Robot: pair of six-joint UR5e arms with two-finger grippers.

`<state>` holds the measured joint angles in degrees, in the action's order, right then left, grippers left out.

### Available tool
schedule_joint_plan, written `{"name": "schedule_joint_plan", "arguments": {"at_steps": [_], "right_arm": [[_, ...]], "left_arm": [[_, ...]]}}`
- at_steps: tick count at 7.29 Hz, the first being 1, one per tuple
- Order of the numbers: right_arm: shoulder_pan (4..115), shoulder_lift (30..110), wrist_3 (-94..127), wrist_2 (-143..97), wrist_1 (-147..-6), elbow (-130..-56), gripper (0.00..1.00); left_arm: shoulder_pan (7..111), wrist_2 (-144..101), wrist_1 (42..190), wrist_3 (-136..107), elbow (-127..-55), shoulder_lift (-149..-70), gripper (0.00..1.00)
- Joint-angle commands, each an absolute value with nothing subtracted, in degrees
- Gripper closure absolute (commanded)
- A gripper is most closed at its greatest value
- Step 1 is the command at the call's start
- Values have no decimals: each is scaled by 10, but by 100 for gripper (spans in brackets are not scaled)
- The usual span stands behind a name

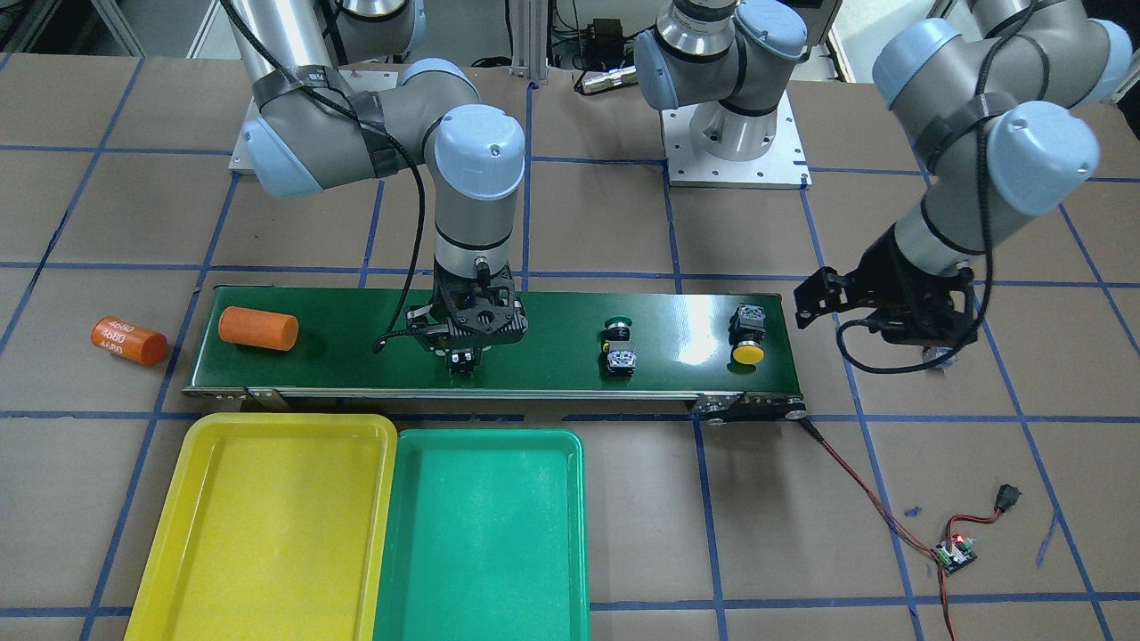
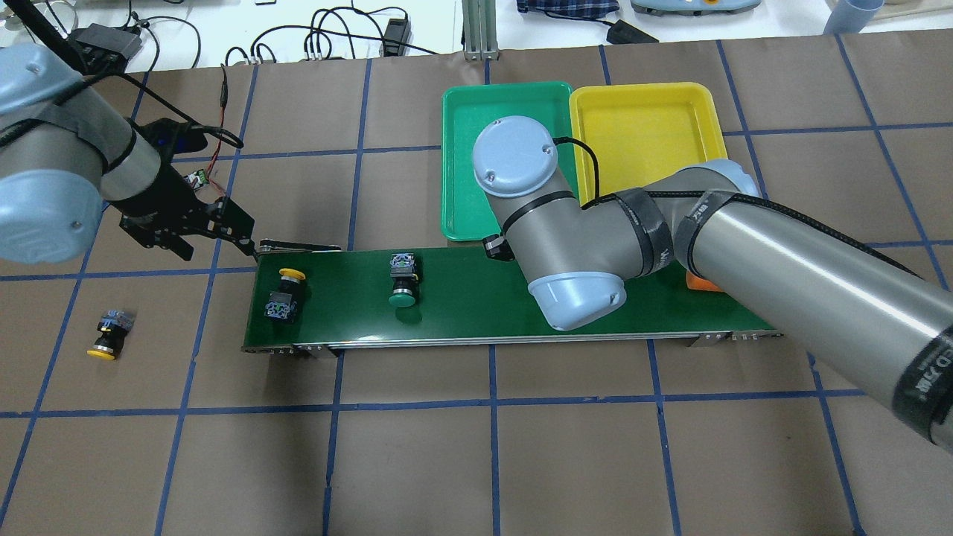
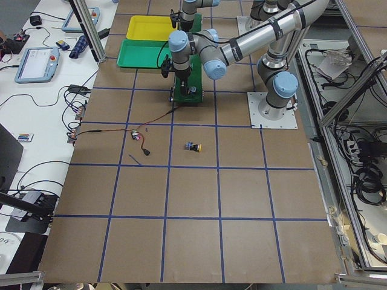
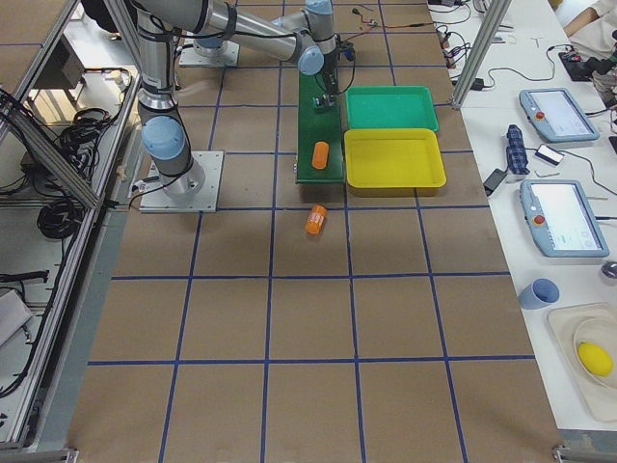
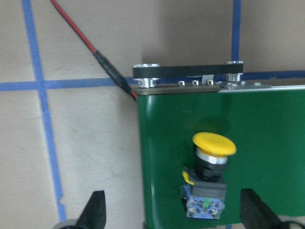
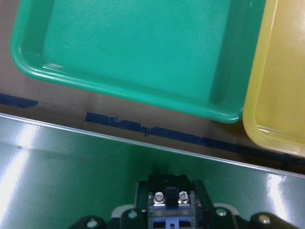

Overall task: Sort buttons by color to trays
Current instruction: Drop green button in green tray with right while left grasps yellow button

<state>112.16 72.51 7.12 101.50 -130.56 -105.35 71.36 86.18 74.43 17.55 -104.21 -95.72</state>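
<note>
My right gripper [image 1: 463, 361] hangs low over the middle of the dark green belt, shut on a button [image 6: 167, 202]; only the button's black body with two screws shows, its cap is hidden. A green-capped button [image 1: 617, 343] and a yellow-capped button [image 1: 749, 334] lie on the belt. Another yellow-capped button [image 2: 108, 335] lies on the table beyond the belt's end. My left gripper [image 5: 172, 202] hovers open just off that belt end, above and beside the yellow-capped button [image 5: 209, 176]. The yellow tray [image 1: 267, 525] and green tray [image 1: 485, 534] sit side by side, both bare.
An orange cylinder [image 1: 258, 328] lies on the belt's other end, and one with white digits [image 1: 129, 340] on the table past it. A small control board [image 1: 955, 552] with red wires runs to the belt's motor end. Blue tape lines grid the brown table.
</note>
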Motion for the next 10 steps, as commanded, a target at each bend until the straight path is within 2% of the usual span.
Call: {"name": "schedule_joint_plan", "arguments": {"at_steps": [1, 4, 6, 8, 9, 10], "right_arm": [[1118, 729, 48, 1023, -1319, -1037, 100], [1098, 697, -10, 1016, -1317, -948, 100], [1074, 634, -38, 1012, -1318, -872, 100], [1064, 559, -39, 986, -1322, -794, 100], [1053, 531, -33, 968, -1323, -772, 57], [1049, 519, -31, 969, -1335, -779, 1]], "left_arm": [[633, 865, 751, 201, -1005, -978, 0], [545, 863, 712, 383, -1020, -1033, 0], [519, 865, 564, 411, -1072, -1082, 0], [518, 914, 544, 414, -1113, -1104, 0], [518, 920, 539, 414, -1114, -1112, 0], [518, 920, 539, 415, -1114, -1115, 0]]}}
